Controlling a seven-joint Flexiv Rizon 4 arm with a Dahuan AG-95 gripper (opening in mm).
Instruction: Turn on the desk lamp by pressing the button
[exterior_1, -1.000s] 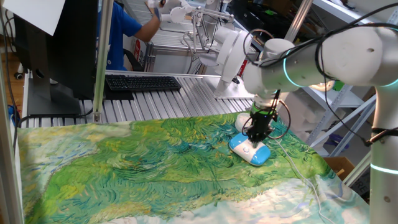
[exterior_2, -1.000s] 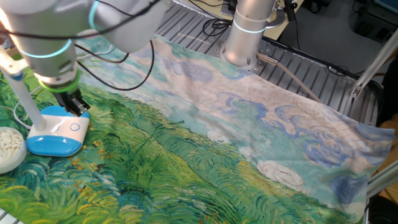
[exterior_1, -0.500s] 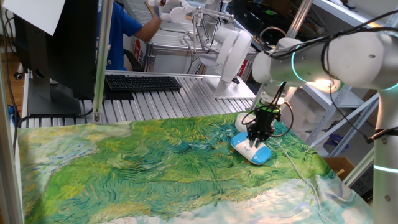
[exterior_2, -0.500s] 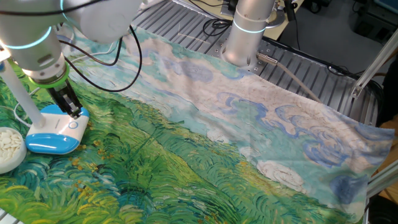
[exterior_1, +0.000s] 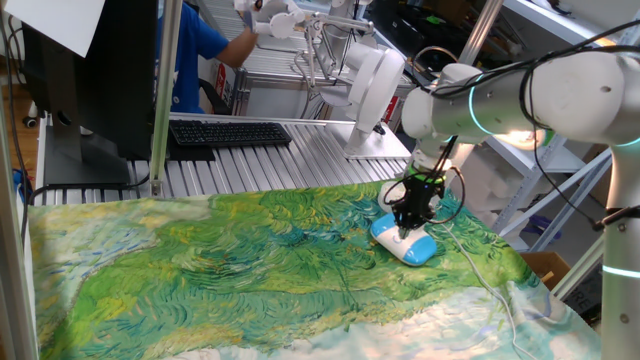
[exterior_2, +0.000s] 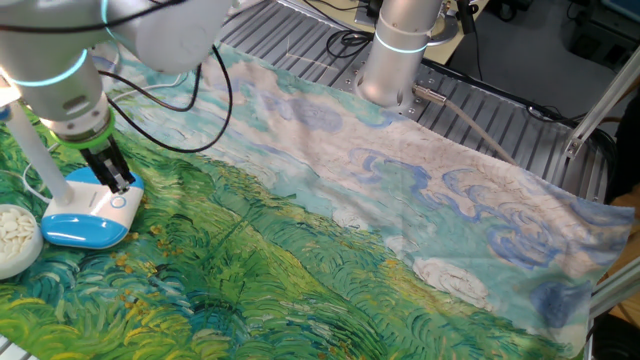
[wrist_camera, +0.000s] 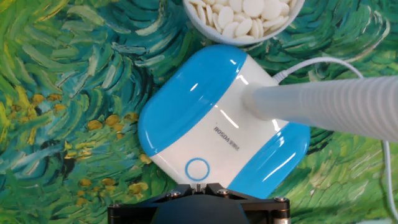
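Painted green cloth (exterior_1: 230, 280) over the table, bearing desk lamp (exterior_1: 404, 243) and bowl (exterior_2: 17, 238).

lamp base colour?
Desk lamp base: white top, light blue sides; button is a blue ring. Clearest in hand view.

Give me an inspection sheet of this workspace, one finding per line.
Surface: green and blue painted cloth covering the table, lightly wrinkled.
Job's things: desk lamp upright on the cloth; button ringed blue on the white base top.
Clutter: white bowl of pale round pieces beside the lamp base.
Grippers: gripper directly over the base near the button; fingers closed.
Cables: thin white cord leaving the base.
Surroundings: keyboard, monitor, person in blue behind.
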